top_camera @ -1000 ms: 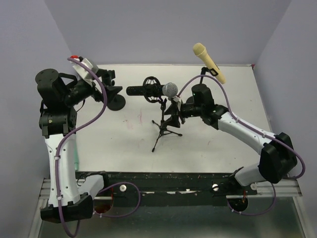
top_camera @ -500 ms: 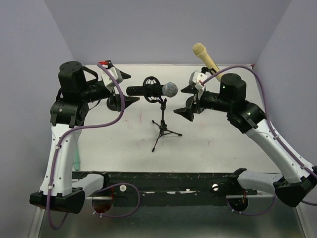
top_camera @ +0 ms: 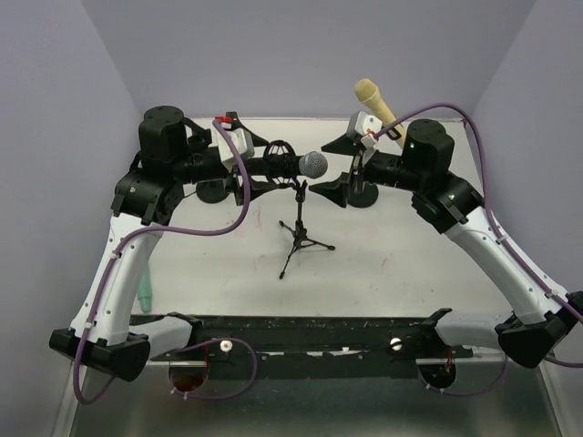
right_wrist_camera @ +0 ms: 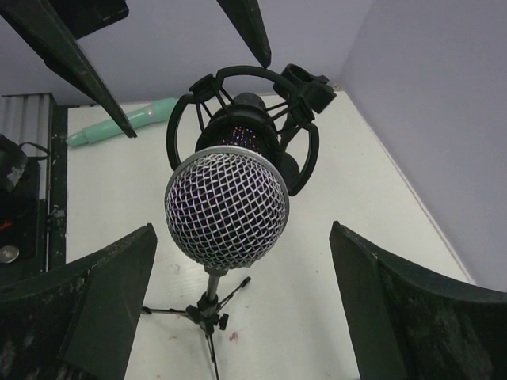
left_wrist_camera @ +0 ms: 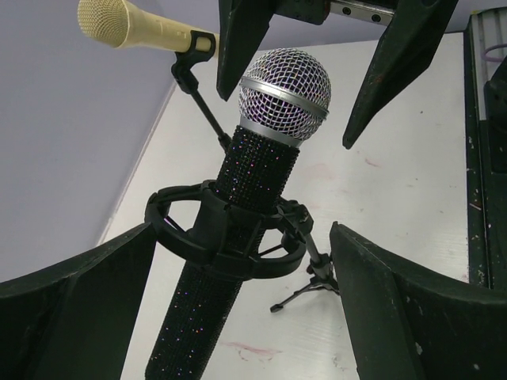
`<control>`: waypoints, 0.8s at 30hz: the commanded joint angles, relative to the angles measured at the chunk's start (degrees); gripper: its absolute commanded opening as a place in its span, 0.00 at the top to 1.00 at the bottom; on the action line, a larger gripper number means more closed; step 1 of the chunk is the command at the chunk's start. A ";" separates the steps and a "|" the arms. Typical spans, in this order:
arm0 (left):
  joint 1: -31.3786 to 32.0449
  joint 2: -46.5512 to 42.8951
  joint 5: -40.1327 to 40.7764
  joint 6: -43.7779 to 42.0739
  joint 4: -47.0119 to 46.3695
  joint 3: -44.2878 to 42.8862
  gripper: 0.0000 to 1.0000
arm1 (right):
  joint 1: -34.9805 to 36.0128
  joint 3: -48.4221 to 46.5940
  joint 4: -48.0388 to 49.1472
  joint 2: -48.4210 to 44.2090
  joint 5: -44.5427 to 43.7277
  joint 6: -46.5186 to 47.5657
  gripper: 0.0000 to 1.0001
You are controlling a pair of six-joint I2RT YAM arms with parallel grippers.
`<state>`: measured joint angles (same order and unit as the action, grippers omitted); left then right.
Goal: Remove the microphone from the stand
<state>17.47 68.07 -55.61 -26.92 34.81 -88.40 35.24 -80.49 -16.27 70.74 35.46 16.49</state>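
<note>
A black glitter microphone (top_camera: 273, 166) with a silver mesh head lies level in the ring clip (top_camera: 278, 147) of a small tripod stand (top_camera: 299, 238). My left gripper (top_camera: 246, 169) is open, with its fingers on either side of the microphone's tail and gaps between them. In the left wrist view the microphone (left_wrist_camera: 257, 166) runs between the fingers (left_wrist_camera: 71, 309) through the ring clip (left_wrist_camera: 230, 249). My right gripper (top_camera: 332, 169) is open and empty, just right of the mesh head. In the right wrist view the mesh head (right_wrist_camera: 227, 210) faces it, ahead of the fingers (right_wrist_camera: 412, 317).
A gold microphone (top_camera: 381, 107) is clipped on a second stand with a round base (top_camera: 363, 197) behind my right gripper. Another round black base (top_camera: 211, 189) sits behind my left gripper. A teal handle (top_camera: 146, 291) lies at the table's left edge. Purple walls close in on three sides.
Both arms have swung in toward the microphone. My left gripper moved right until its fingers flank the tail. My right gripper rose from the tripod and now faces the mesh head.
</note>
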 commanded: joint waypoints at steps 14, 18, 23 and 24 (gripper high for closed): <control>4.32 1.36 9.47 -5.34 0.88 -0.19 0.07 | 0.18 -0.72 10.91 3.00 6.47 -7.88 0.28; 4.50 1.71 9.91 -5.25 0.70 -0.02 0.08 | 0.18 -1.86 8.63 1.33 2.78 -6.21 0.52; 4.59 2.59 11.49 -6.13 1.23 0.16 0.12 | 0.18 -4.15 2.05 -1.39 -1.00 -2.61 0.77; 4.50 2.68 11.84 -6.22 1.14 0.16 0.13 | 0.18 -4.32 1.16 -2.26 -1.97 -2.26 0.78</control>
<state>21.69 70.00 -46.48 -31.55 34.94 -88.47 35.31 -81.52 -10.83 72.66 38.37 11.14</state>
